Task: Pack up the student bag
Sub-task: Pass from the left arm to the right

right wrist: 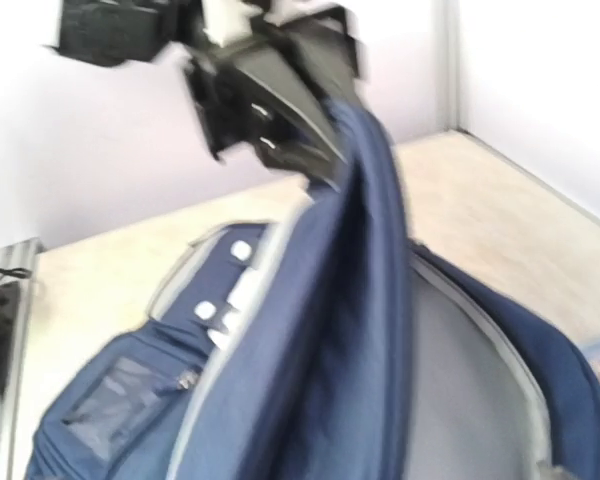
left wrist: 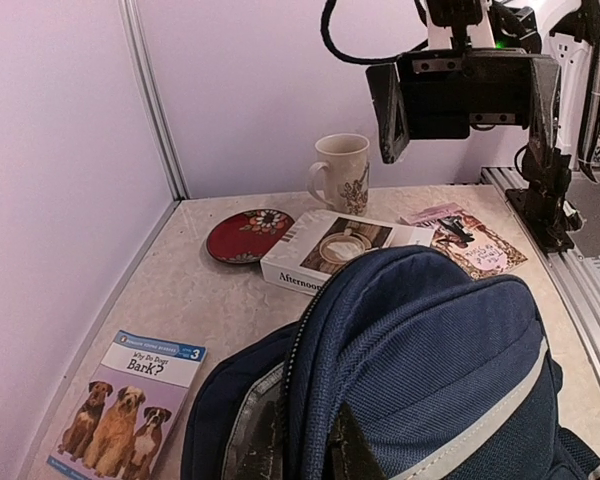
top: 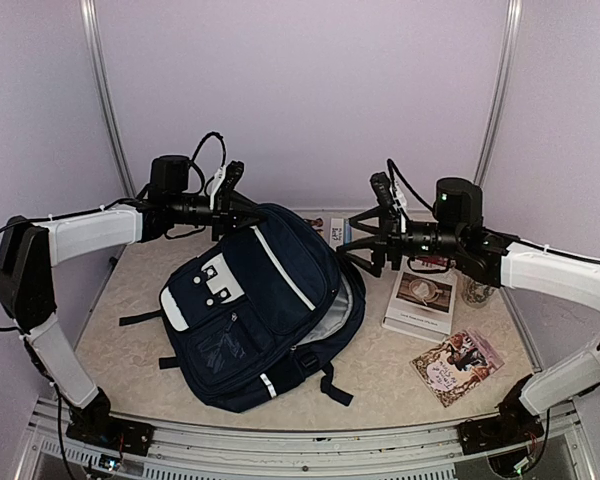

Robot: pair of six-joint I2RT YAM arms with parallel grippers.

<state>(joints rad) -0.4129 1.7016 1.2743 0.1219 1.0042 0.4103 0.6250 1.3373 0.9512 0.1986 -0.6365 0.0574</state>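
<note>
The student bag (top: 260, 315), dark navy with white patches, lies in the middle of the table, its main compartment unzipped and the grey lining (right wrist: 470, 400) showing. My left gripper (top: 242, 210) is shut on the bag's upper zipper rim (left wrist: 325, 330) and holds it lifted; in the left wrist view its fingers (left wrist: 250, 445) pinch that rim from both sides. My right gripper (top: 363, 243) hovers open just off the bag's right edge, jaws spread wide with nothing between them, also seen in the left wrist view (left wrist: 467, 120). The right wrist view is blurred.
A white "Afternoon" book (top: 420, 300) lies right of the bag, with a colourful booklet (top: 458, 365) nearer the front. A dog picture book (left wrist: 130, 410), a red plate (left wrist: 248, 234) and a patterned mug (left wrist: 342, 172) sit behind and beside the bag. Walls enclose the table.
</note>
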